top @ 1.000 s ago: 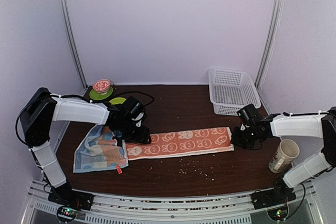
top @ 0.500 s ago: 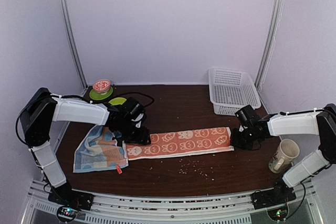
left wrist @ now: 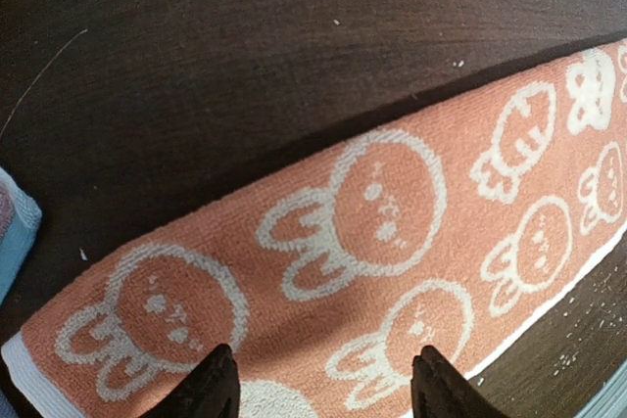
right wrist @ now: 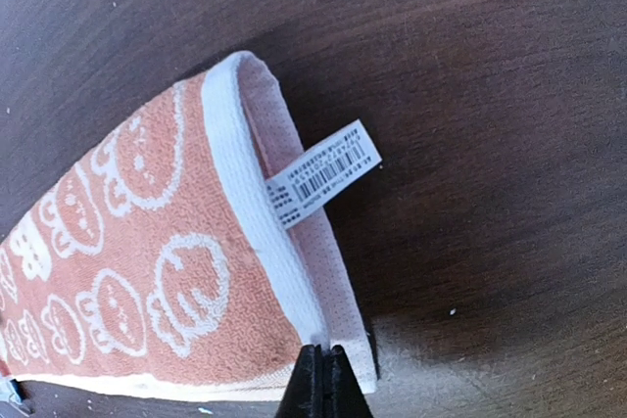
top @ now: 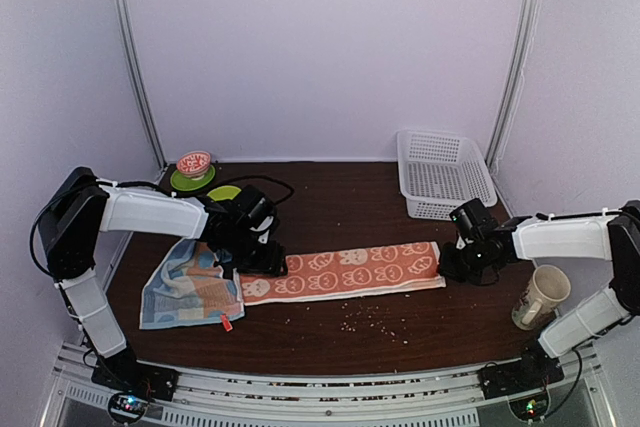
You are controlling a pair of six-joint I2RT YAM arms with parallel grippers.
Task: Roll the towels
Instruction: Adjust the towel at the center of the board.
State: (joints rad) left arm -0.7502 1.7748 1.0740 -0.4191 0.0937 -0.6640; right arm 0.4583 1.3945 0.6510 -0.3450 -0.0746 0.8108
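The orange towel [top: 345, 269] with white bunny print lies flat as a long strip across the table's middle. My left gripper [top: 262, 259] hovers low over its left end, open; both fingertips [left wrist: 211, 387] stand apart above the cloth [left wrist: 392, 242], gripping nothing. My right gripper [top: 455, 269] is at the strip's right end. In the right wrist view its fingers [right wrist: 323, 384] are pressed together on the white hem at the near corner of the orange towel [right wrist: 176, 271], beside a barcode label [right wrist: 323, 173]. The light-blue towel [top: 190, 287] lies crumpled at the left, a sliver showing [left wrist: 12, 232].
A white plastic basket [top: 443, 175] stands at the back right. A mug [top: 540, 297] sits near the right arm. A green plate with a small bowl [top: 193, 172] is at the back left. Crumbs [top: 375, 319] dot the wood in front of the strip.
My right gripper's fingers have closed onto the orange towel's right end. The left arm and both towels have stayed in place.
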